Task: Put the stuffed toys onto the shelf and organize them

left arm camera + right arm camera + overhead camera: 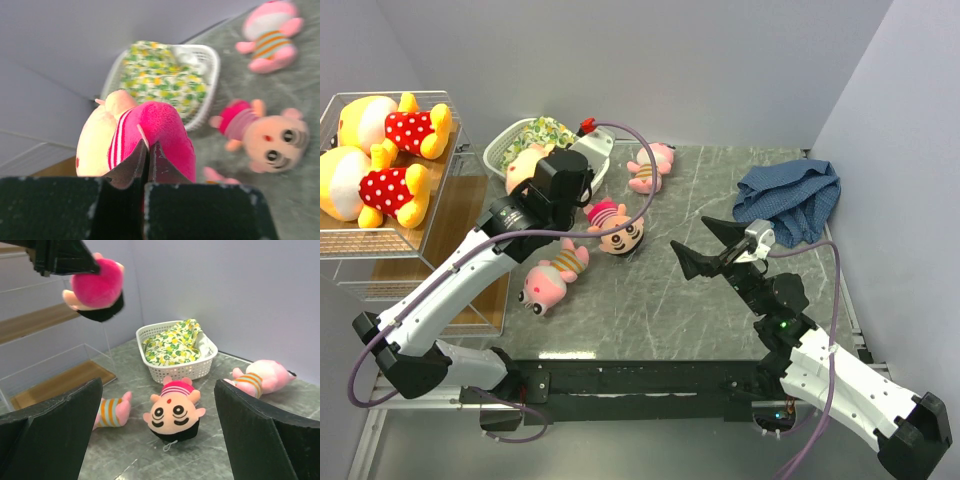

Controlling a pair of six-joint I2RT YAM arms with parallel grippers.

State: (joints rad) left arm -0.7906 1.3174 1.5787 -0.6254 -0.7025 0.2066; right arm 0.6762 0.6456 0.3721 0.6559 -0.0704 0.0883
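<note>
Dark grey marbled surface [720, 310]. On it: white oval basket [498, 150] at far left, pink striped toy [650, 166] just right of it by the far edge, big-headed doll [616, 229] face-up near centre, second pink toy [551, 277] lying toward near left, blue checked cloth [790, 200] bunched at far right. White wire shelf [448, 178] at the left edge; its top tier carries two yellow bears [390, 125] in red dotted shirts, lying side by side.

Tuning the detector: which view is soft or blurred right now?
Left wrist: soft throughout, held pink toy and basket both blurred. Right wrist: sharp, but the claw fingers are near-black silhouettes. Top external: crisp, even light, only faint shadows on the table.
</note>
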